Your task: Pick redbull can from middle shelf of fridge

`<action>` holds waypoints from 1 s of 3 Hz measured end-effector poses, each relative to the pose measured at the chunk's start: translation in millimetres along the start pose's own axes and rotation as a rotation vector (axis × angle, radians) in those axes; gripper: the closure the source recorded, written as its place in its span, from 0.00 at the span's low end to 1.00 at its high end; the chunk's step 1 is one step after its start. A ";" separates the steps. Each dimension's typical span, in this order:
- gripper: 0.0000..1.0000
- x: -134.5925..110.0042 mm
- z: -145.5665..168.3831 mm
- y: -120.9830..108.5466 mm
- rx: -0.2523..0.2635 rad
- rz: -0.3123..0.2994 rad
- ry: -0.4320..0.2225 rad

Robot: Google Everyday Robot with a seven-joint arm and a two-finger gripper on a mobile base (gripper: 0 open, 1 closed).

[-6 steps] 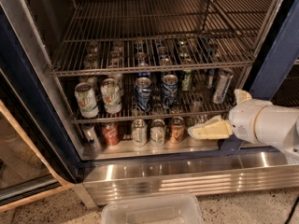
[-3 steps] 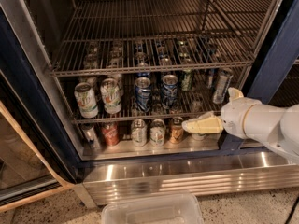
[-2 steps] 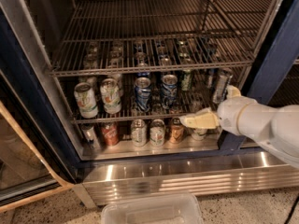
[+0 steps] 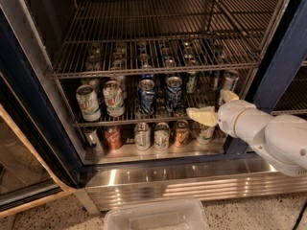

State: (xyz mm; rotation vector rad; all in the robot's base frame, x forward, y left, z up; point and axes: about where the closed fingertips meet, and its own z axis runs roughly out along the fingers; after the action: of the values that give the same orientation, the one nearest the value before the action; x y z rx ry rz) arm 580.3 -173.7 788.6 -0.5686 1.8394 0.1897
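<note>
Camera view, one arm, fridge (image 4: 284, 56) shelves stocked.

K: Target position?

R: The redbull can (image 4: 229, 81) stands at the right end of the middle shelf (image 4: 120, 122), right of frame centre. It is upright, long axis vertical. Only its upper part shows; the lower part is hidden behind the pincer.

K: Pincer?

R: The pincer (image 4: 211, 105) sits just in front of that shelf's right end, with the arm entering from the lower right of the frame. Its two pale fingers are apart and hold nothing. One finger (image 4: 201, 115) points left at about the height of the front rail. The other (image 4: 229, 96) shows just below the visible part of the can.

K: Relation that matters?

R: The can lies up and to the right of the pincer's midpoint and, I judge, deeper in. Cannot tell whether the upper finger touches it. The blue-and-silver cans (image 4: 173, 92) stand further left, apart from it.

K: Next move, as a judgement?

R: Swing the mouth rightward and upward so the fingers flank the can across its vertical axis. Risks are clipping the rail and tipping the slim can.
</note>
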 end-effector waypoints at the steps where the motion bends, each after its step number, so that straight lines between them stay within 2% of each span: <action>1: 0.34 3.8 3.2 2.6 0.045 0.001 -0.017; 2: 0.33 9.1 0.2 8.8 0.118 0.002 -0.039; 3: 0.15 5.0 -5.3 16.2 0.190 0.004 -0.080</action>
State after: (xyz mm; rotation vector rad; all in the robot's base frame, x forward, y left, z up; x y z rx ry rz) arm 567.0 -163.2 783.3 -0.4191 1.7585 0.0381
